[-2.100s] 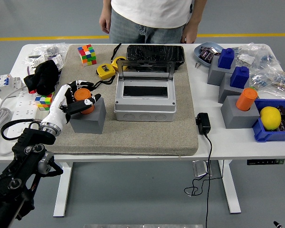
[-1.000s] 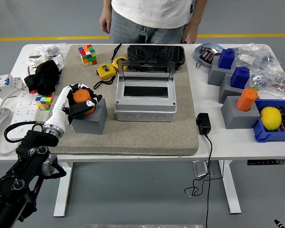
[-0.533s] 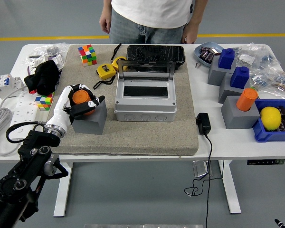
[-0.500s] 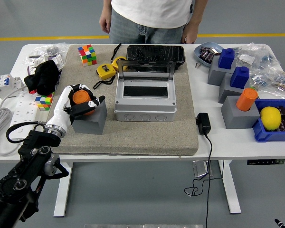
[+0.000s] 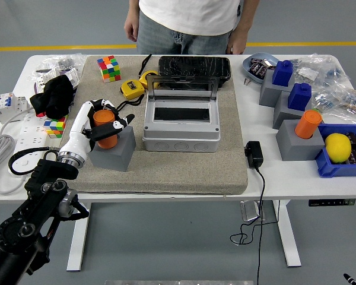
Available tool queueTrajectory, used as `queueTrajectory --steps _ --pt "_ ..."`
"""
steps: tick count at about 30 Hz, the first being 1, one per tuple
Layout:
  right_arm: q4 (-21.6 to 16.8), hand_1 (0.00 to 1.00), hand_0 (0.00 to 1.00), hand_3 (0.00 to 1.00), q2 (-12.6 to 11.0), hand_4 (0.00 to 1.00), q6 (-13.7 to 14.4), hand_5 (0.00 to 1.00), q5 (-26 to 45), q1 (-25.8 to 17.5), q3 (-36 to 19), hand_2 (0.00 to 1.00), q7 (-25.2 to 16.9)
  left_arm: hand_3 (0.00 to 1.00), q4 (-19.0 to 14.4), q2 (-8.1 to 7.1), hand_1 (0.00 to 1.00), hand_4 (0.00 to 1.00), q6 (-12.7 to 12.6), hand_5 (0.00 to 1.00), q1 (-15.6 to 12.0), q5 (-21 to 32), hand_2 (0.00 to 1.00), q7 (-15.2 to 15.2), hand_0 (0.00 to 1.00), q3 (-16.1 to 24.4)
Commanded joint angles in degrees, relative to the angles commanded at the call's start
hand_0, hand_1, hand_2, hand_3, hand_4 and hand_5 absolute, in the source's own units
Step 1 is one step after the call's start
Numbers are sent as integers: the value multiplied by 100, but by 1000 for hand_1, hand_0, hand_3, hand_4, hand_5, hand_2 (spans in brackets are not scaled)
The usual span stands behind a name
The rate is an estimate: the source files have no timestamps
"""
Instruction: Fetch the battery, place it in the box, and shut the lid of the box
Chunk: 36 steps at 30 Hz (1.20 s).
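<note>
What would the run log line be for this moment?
left hand: shut on orange battery, at grey block | box: lid open, empty | right hand: only a fingertip in view | step: fetch

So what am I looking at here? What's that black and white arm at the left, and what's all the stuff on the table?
It is one picture, taken from a camera high on a humanoid robot, looking down over its white table. The arm entering from the left is the robot's left arm; it ends in a five-fingered left hand. Of its right arm, only a fingertip is in the picture. The hand is closed around an orange battery, a can-shaped piece being lifted out of a grey block. In the middle, on a beige mat, sits a grey box with its lid tipped open. On the right are more grey blocks with blue and orange pieces. A person stands at the far side, arms hanging down, touching nothing.
</note>
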<state>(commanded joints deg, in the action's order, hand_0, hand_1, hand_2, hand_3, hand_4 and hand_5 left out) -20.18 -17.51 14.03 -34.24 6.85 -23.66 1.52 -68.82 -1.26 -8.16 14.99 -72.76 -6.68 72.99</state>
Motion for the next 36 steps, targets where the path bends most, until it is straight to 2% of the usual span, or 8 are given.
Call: queueTrajectory --steps 2,10,14,25,26,31,32,36 --pt "0 827 854 818 -1 998 -2 998 -4 -1 -4 799 1 162 -57 -7 166 912 -40 2 7 -26 173 0 90 -37" --pt "4 827 853 818 -3 998 -3 998 -7 3 -16 799 -1 134 -268 -47 152 993 -321 2 25 -57 146 -76 56 -250" --pt "7 827 853 819 -1 998 -3 998 -13 10 -27 799 1 89 -593 -135 63 998 -627 2 43 -126 92 -139 39 -535" --pt "10 826 853 818 -9 998 -7 998 -38 15 -61 799 6 56 -1627 -451 14 998 -1281 16 112 -789 57 -81 36 -1392" --pt "11 826 852 818 -9 998 -7 998 -41 15 -66 798 6 16 -1721 -475 2 998 -1320 261 115 -873 29 -43 36 -1470" --pt "12 826 852 818 -6 998 -9 998 -56 22 -83 798 9 16 -2060 -594 2 998 -1466 261 188 -1302 29 137 36 -1906" --pt "14 826 852 818 -5 998 -8 998 -57 24 -84 798 10 6 -2085 -621 2 918 -1476 364 220 -1362 22 166 33 -2007" --pt "15 826 852 818 -10 998 -8 998 -61 36 -78 798 12 6 -2048 -710 2 918 -1495 364 384 -1589 22 236 33 -2435"
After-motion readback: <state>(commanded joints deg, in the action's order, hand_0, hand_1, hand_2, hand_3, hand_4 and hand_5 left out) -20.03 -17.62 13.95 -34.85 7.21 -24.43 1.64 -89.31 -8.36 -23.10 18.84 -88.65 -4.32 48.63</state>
